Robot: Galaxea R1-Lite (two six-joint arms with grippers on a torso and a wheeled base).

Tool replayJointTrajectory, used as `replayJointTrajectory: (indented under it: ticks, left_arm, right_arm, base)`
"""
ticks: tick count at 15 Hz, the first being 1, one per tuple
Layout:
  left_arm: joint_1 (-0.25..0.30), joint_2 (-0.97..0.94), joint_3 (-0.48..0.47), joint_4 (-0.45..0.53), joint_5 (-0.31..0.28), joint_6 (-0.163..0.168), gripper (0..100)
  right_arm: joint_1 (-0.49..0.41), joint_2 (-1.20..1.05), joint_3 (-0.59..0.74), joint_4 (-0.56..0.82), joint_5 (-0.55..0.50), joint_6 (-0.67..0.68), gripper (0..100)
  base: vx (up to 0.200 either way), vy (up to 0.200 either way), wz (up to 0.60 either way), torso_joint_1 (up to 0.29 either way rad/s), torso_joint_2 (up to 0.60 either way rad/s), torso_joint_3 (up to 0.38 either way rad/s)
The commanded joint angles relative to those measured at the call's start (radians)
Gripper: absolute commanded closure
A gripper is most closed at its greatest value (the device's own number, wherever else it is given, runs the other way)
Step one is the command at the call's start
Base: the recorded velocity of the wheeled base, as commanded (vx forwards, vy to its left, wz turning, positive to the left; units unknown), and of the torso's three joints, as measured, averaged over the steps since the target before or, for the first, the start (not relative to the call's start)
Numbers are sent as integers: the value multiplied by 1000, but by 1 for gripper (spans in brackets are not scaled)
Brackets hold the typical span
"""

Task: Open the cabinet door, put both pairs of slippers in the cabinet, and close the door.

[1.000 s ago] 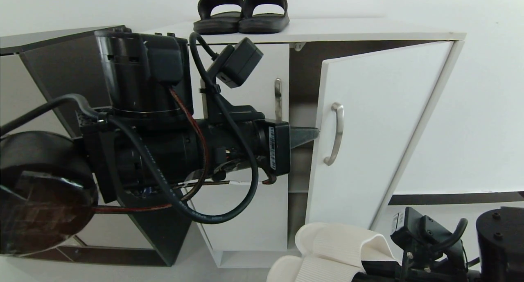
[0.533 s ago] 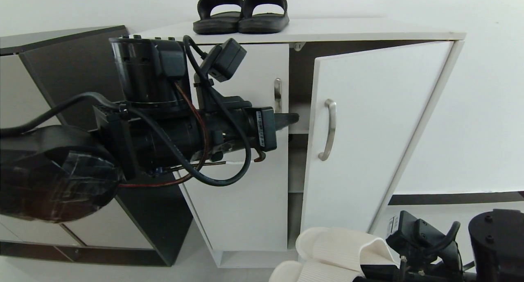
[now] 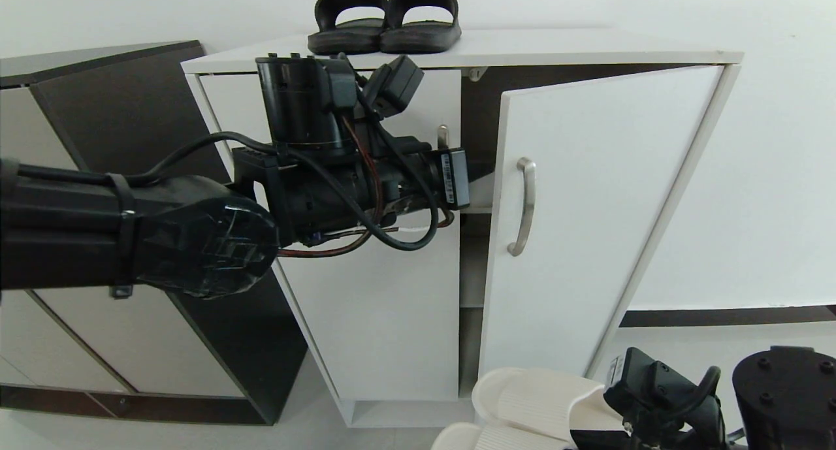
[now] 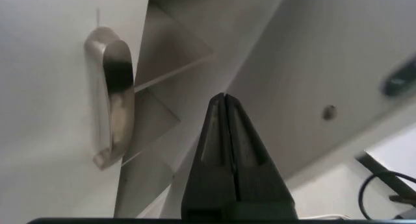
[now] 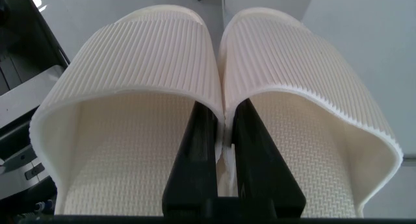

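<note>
A white cabinet (image 3: 588,45) has its right door (image 3: 588,208) ajar, with a gap to the shut left door (image 3: 385,306). My left gripper (image 4: 225,104) is shut and empty. Its fingertips reach into that gap, beside the left door's handle (image 4: 114,100), pointing at the dark inside. A pair of black slippers (image 3: 385,20) rests on the cabinet top. Low at the front right, my right gripper (image 5: 223,120) is shut on the touching inner walls of a pair of white ribbed slippers (image 5: 214,74), which also show below the ajar door (image 3: 522,398).
A dark cabinet (image 3: 117,110) stands against the white one on its left. A shelf (image 4: 175,55) crosses the inside behind the gap. The right door's metal handle (image 3: 522,205) faces outward. A pale wall rises behind, and pale floor lies below.
The left gripper drew back left from the right door's edge, then reached into the gap. The door's free edge shifted slightly left. The white slippers sank a little.
</note>
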Motion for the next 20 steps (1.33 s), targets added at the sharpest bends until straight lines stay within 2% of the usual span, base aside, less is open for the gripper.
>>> replayJointTrajectory:
  ticks: [1,3,5,7,10,11,13,15,16,17,19,20]
  left_arm:
    - [-3,35,-15,-1,0,-1,100]
    - [-7,31,-17,-14,5,-7,100]
    - [-26,15,-8,-27,31,-53,100]
    - [-77,-14,34,-67,82,-54,100]
    - [-204,-67,114,-78,85,-48,100]
    - [-214,-63,112,-78,80,-48,100]
    - [-206,-52,107,-81,79,-50,100]
    - [-142,-57,107,-113,88,-50,100]
    - [-103,-63,111,-130,94,-50,100]
    - [-73,-90,117,-130,135,-50,100]
    - [-26,-169,152,-123,267,-47,100]
    - [9,-244,206,-106,344,-33,100]
  right_arm:
    - [2,7,2,0,0,0,100]
    - [5,13,5,3,-1,0,100]
    - [20,14,5,69,0,0,100]
    - [20,14,5,77,0,1,100]
    - [69,-29,19,77,5,-5,100]
    - [89,-38,23,77,5,-5,100]
    - [95,-35,19,74,2,-3,100]
    - [86,-6,-33,72,-7,18,100]
    - [66,25,-73,72,-49,54,100]
    - [56,82,-125,72,-138,118,100]
    - [31,166,-219,72,-308,228,100]
    - [-7,221,-279,72,-408,253,100]
  base:
    - [0,0,0,0,0,0]
    - [-100,0,0,1,-1,-1]
    - [-200,0,0,2,7,0]
    - [-200,0,0,5,2,2]
    - [-200,0,0,5,4,1]
    - [-200,0,0,2,-2,2]
    - [-200,0,0,2,2,0]
    - [-100,0,0,1,1,4]
    - [0,0,0,0,0,0]
    - [0,0,0,0,0,0]
    - [0,0,0,0,0,0]
    - [0,0,0,0,0,0]
